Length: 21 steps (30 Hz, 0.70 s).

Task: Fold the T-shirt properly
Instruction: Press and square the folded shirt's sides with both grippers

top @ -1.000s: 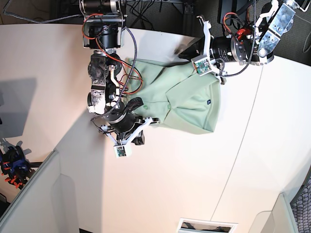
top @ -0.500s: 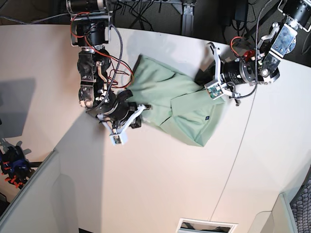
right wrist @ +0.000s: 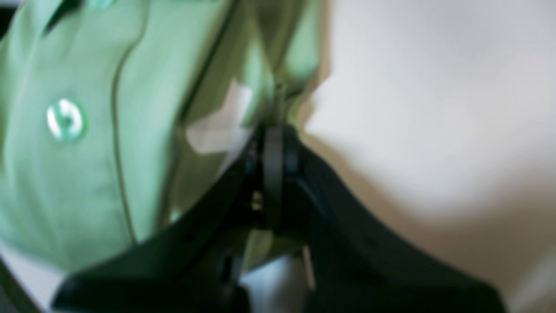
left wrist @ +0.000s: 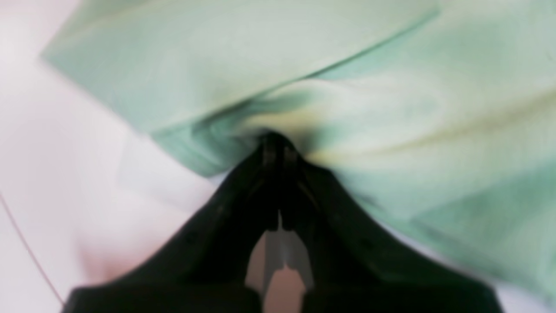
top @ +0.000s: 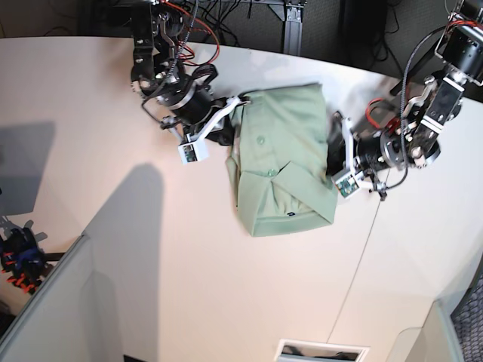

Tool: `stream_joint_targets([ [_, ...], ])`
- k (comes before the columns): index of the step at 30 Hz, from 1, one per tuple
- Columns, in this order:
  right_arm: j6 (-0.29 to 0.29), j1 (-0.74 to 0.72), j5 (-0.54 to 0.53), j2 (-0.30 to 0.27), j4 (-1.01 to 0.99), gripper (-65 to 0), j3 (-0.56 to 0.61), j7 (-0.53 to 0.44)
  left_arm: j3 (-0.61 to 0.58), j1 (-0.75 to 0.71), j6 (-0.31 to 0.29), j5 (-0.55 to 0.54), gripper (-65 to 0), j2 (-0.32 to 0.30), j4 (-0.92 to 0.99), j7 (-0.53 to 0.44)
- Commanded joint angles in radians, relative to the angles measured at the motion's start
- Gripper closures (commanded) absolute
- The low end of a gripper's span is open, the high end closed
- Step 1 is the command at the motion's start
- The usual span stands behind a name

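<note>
Button-up shirt [top: 281,154] lies folded at upper centre of the white table [top: 226,286], collar side up. Right gripper [top: 230,127], at the shirt's left edge, is clamped tight on cloth there. Left gripper [top: 332,154] is pinched onto the right edge. Bare tabletop extends below and to the left of the garment.

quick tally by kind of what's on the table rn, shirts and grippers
button-up shirt: 1, pale mint green, lying on the table
grippers: 2, the left gripper and the right gripper, each shut on an edge of the shirt
total: 3
</note>
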State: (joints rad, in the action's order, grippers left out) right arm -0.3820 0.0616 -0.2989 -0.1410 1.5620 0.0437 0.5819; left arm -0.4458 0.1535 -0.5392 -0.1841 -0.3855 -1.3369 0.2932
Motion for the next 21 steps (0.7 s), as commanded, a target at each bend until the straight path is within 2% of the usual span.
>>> stream_joint_targets([
  [1, -0.008, 0.009, -0.017, 0.011, 0.039, 0.0, 0.0, -0.005, 0.002, 0.027, 0.005, 0.002, 0.0, -0.008, 0.002, -0.01],
  [4, -0.009, 0.047, -0.003, 0.046, 0.086, 0.0, 0.0, -0.006, 0.002, 0.05, 0.005, 0.002, 0.0, -0.009, 0.018, -0.011],
  [8, -0.008, 0.047, 0.04, 0.061, 0.115, 0.0, -0.007, -0.01, 0.035, 0.05, 0.048, 0.0, 0.0, -0.012, 0.016, 0.006],
  [13, -0.008, 0.044, 0.056, 0.061, 0.171, 0.0, -0.068, -0.009, 0.16, 0.032, 0.063, -0.07, 0.0, -0.028, -0.011, 0.057],
  [17, -0.008, 0.044, -0.018, 0.061, 0.228, 0.0, -0.115, -0.009, 0.24, -0.014, 0.014, -0.17, 0.0, -0.05, -0.107, 0.084],
  [21, -0.012, 0.042, -0.115, 0.081, 0.259, 0.0, -0.106, -0.009, 0.275, -0.072, -0.048, -0.314, 0.0, -0.049, -0.216, 0.147],
])
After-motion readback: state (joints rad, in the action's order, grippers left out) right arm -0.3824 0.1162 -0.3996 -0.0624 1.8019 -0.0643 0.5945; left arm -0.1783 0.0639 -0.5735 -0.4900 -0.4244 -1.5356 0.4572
